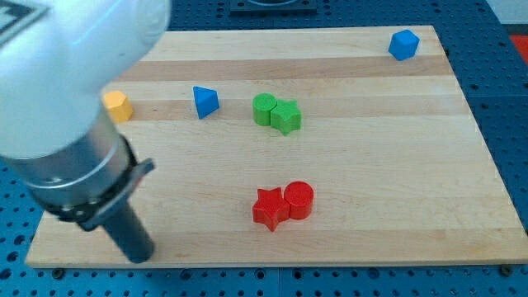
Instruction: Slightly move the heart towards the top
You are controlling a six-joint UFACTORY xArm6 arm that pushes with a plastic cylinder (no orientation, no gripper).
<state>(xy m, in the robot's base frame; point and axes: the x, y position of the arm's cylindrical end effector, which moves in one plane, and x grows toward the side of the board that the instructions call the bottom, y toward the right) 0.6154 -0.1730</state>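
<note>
No heart-shaped block can be made out; the large white and grey arm covers the view's left part of the board and may hide it. A yellow block [118, 106], which looks hexagonal, shows at the arm's edge and is partly covered by it. My tip [141, 256] rests near the board's bottom left corner, far below the yellow block and well to the left of the red star [269, 209]. It touches no block.
A blue triangle [205, 101] lies right of the yellow block. A green cylinder [264, 108] touches a green star [288, 117] in the middle. A red cylinder [299, 199] touches the red star. A blue cube [403, 44] sits at the top right corner.
</note>
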